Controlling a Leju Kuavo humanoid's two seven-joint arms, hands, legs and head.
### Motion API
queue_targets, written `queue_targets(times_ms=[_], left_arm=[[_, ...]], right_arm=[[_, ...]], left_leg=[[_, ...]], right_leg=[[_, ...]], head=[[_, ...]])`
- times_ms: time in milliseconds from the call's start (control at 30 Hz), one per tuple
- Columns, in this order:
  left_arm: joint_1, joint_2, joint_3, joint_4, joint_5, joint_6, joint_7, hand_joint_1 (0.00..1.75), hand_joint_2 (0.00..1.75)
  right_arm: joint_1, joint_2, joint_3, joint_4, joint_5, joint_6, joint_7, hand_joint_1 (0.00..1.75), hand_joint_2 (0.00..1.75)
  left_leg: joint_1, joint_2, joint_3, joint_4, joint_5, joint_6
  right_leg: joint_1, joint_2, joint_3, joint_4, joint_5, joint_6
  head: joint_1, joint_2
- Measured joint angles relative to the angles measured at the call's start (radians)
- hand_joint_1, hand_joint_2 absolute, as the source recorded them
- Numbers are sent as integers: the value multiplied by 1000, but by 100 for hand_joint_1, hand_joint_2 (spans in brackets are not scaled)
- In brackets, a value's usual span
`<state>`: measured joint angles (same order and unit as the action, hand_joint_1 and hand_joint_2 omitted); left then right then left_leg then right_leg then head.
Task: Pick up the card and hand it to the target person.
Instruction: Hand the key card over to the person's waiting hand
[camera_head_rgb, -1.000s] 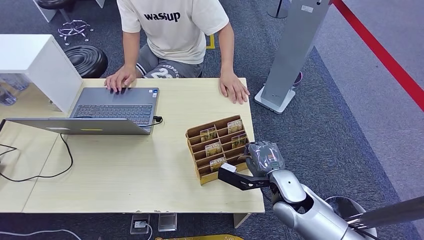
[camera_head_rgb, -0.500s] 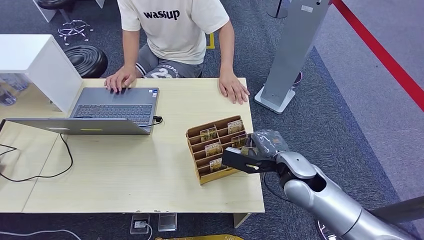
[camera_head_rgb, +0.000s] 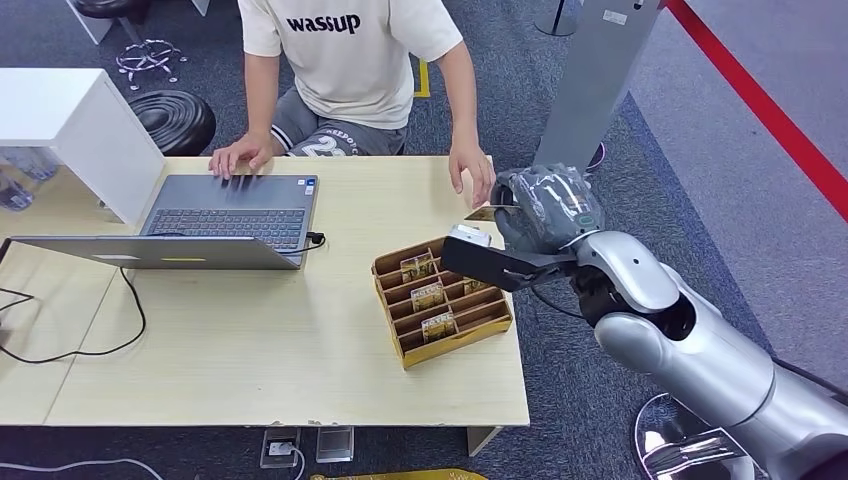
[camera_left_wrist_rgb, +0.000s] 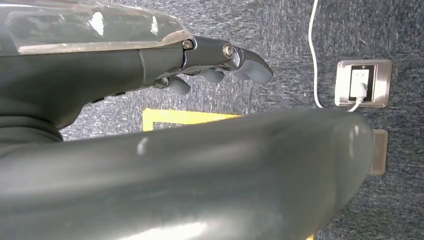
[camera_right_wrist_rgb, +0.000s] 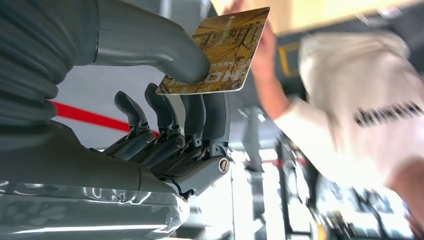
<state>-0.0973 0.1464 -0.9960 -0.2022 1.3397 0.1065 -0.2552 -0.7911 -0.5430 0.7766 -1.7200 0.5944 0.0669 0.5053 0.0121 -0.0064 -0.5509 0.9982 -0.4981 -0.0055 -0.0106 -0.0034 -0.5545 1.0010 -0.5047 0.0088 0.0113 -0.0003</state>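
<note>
Pinching the card (camera_right_wrist_rgb: 220, 52) between my thumb (camera_right_wrist_rgb: 165, 47) and the fingers (camera_right_wrist_rgb: 210, 115) beneath it, my right hand (camera_head_rgb: 540, 215) has it lifted clear of the wooden card rack (camera_head_rgb: 440, 295), which sits below and behind my palm on the desk (camera_head_rgb: 250, 340). The card juts forward from my fingertips toward the person's hand (camera_head_rgb: 472, 172), which is lifted off the desk, reaching for it.

It looks thin, flat and glossy, so I judge it to be light and stiff but slippery: little weight to carry, yet a smooth face that could slide out if my pinch slackens. I hold it by one corner and edge only, and most of its printed face stands free beyond my thumb. That free end is the sensible place for the person to take hold, while I keep pressure on my corner until they have it. A bend seems unlikely; a twist in my fingers or a drop is the greater risk.

My left hand (camera_left_wrist_rgb: 220, 65) hangs beside me over grey carpet, fingers open and extended and holding nothing.
</note>
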Motion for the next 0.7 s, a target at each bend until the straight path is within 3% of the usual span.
queue_targets(times_ms=[233, 467, 667, 700], left_arm=[[-1, -9, 0, 0, -8, -1, -2, 0, 0], [-4, -15, -11, 0, -17, 0, -6, 0, 0], [-7, -17, -20, 0, -14, -13, -8, 0, 0], [-7, -17, -21, 0, -13, -15, -9, 0, 44]], right_arm=[[20, 46, 18, 27, 120, -192, -130, 148, 175], [38, 126, 22, 183, 187, -418, -262, 148, 175], [43, 199, 21, 353, 194, -500, -316, 148, 175], [43, 209, 21, 377, 191, -509, -324, 111, 175]], left_leg=[[0, 0, 0, 0, 0, 0], [0, 0, 0, 0, 0, 0], [0, 0, -1, 0, 0, 0], [0, 0, -1, 0, 0, 0]], right_leg=[[0, 0, 0, 0, 0, 0], [0, 0, 0, 0, 0, 0], [0, 0, 0, 0, 0, 0], [0, 0, 0, 0, 0, 0]], head=[[0, 0], [0, 0], [-1, 0], [0, 0]])
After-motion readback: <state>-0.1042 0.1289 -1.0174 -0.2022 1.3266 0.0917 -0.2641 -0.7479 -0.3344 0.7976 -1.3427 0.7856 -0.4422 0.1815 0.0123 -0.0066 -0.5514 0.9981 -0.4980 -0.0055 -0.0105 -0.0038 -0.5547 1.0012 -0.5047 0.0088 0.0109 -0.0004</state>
